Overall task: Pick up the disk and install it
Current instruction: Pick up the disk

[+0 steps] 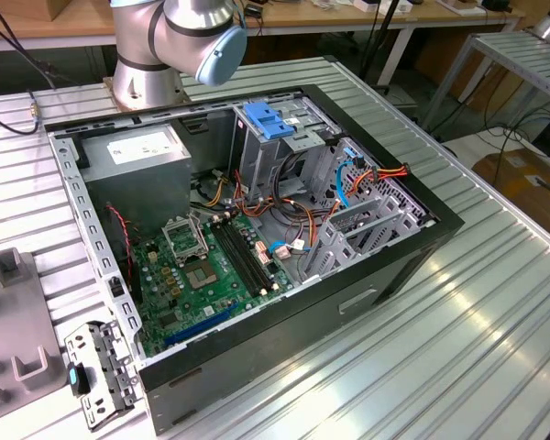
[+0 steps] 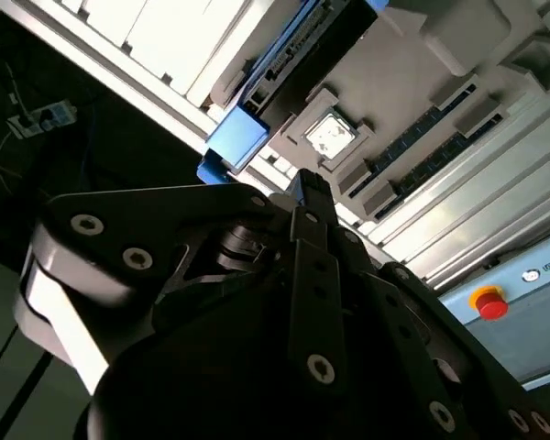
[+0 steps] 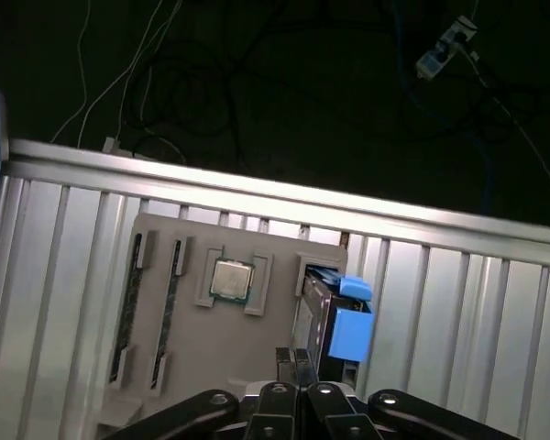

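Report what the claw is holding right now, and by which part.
Nothing. The claw is shut, its fingertips meeting with nothing between them. The disk sits in its slot in the grey tray, apart from the claw.

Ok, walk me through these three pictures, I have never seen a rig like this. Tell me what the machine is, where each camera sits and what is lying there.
The machine is a single grey robot arm mounted on a ribbed aluminium table. The exterior view comes from a camera off the arm. It shows an open black computer case with its green circuit board exposed.

The two wrist views come from cameras riding on the arm. They look past its black gripper at a grey moulded parts tray. In the tray sit a square silver processor chip, long dark memory sticks and the disk, a flat dark drive framed by bright blue plastic rails, which seems to stand on edge in its slot.

The gripper hovers over the tray close to the disk, shut and holding nothing. The disk is not yet picked up.
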`<control>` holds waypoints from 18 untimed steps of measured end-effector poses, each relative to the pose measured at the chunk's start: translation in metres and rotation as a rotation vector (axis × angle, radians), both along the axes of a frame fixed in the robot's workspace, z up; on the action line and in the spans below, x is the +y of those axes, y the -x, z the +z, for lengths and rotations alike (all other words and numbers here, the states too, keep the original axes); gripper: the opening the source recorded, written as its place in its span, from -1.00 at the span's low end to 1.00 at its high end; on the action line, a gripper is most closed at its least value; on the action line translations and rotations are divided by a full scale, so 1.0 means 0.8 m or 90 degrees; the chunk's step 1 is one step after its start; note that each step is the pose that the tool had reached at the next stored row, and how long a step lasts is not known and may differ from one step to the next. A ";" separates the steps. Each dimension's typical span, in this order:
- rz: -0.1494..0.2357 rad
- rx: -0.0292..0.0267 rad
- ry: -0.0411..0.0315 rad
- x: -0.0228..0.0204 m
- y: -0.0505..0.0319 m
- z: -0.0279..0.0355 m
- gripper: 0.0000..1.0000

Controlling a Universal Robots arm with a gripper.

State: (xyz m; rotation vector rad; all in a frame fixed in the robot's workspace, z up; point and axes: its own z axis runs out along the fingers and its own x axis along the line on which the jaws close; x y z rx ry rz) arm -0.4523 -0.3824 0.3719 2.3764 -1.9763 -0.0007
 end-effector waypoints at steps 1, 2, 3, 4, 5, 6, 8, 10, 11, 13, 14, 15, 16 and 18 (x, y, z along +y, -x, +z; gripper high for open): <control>0.010 0.0000 0.0000 0.0000 0.000 0.0000 -0.79; 0.011 0.0000 0.0000 0.0000 0.000 0.0000 -0.79; 0.011 0.0000 0.0000 0.0000 0.000 0.0000 -0.79; 0.011 0.0000 0.0000 0.0000 0.000 0.0000 -0.79; 0.015 0.0000 0.0000 0.0000 0.000 0.0000 -0.79; 0.021 0.0000 0.0000 0.0000 0.000 0.0000 -0.79; 0.054 0.0000 0.0000 0.0000 0.000 0.0000 -0.79; 0.093 0.0000 0.0000 0.0000 0.000 0.0001 -0.79; 0.106 0.0000 0.0000 0.0000 0.000 0.0000 -0.79; 0.141 0.0001 0.0000 0.0000 0.000 0.0000 -0.79; 0.141 0.0000 0.0000 0.0000 0.000 0.0000 -0.79; 0.141 0.0000 0.0000 0.0000 0.000 0.0000 -0.79; 0.141 0.0000 0.0000 0.0000 0.000 0.0000 -0.79; 0.143 0.0000 0.0000 0.0000 0.000 0.0000 -0.79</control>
